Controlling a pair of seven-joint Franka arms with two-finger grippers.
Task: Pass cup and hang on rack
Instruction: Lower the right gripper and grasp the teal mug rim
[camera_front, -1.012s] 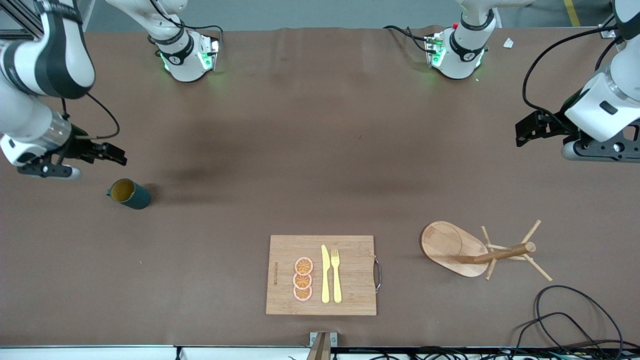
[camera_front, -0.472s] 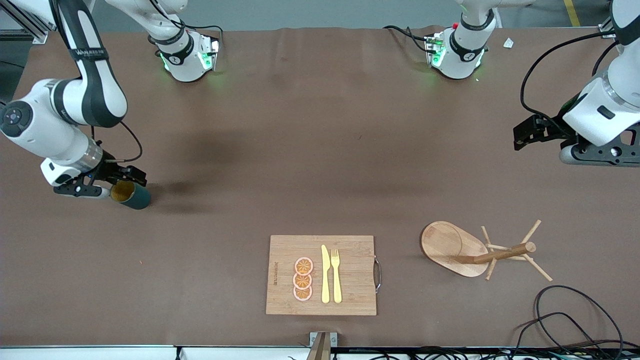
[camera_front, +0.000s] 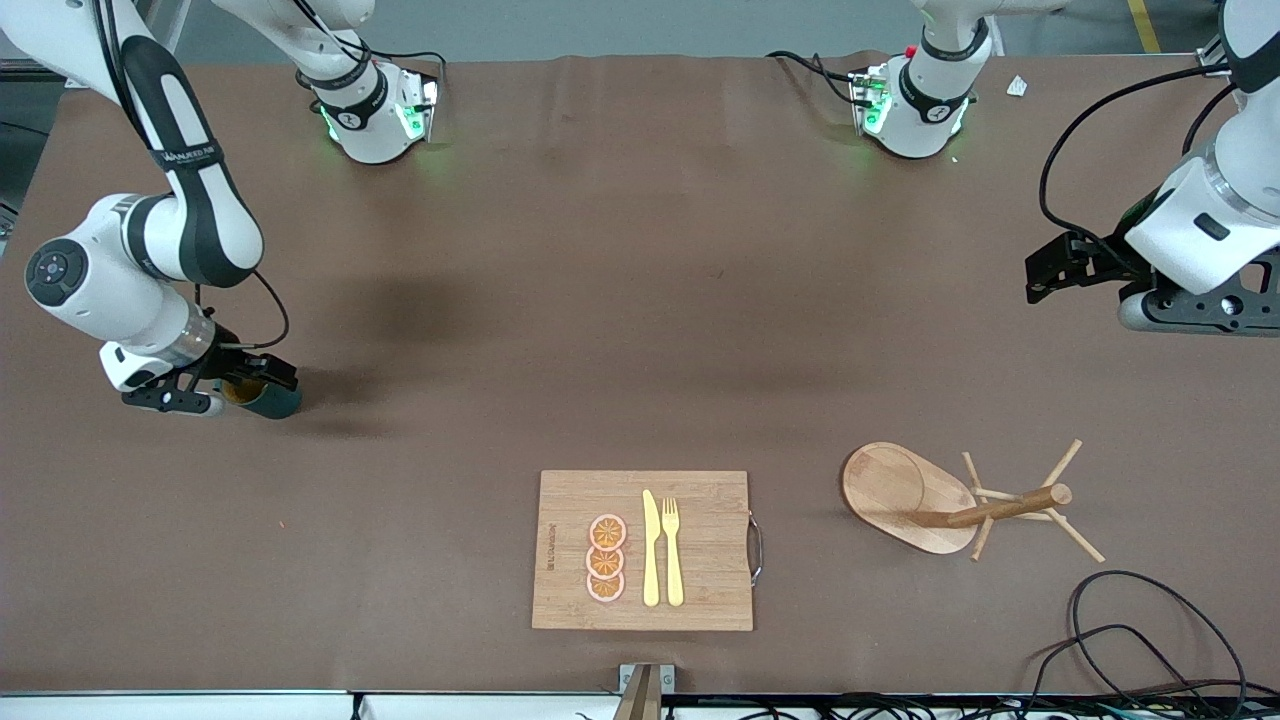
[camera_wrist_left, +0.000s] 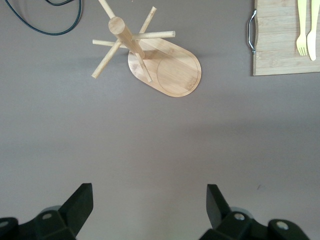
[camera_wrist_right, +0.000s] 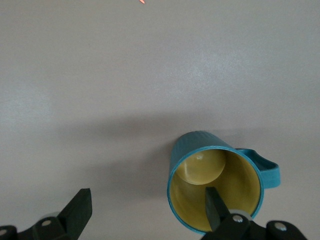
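Front view shows the cup (camera_front: 268, 398) on the table at the right arm's end, not yet grasped. The right gripper (camera_front: 232, 385) is spread over it. The left gripper (camera_front: 1050, 268) waits unclenched, and the rack (camera_front: 905, 492) is empty.

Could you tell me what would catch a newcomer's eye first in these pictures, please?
Probably the right gripper, open and low over the teal cup at the right arm's end of the table, one finger above its yellow mouth. Next, the wooden rack near the left arm's end, with the open left gripper waiting above the table.
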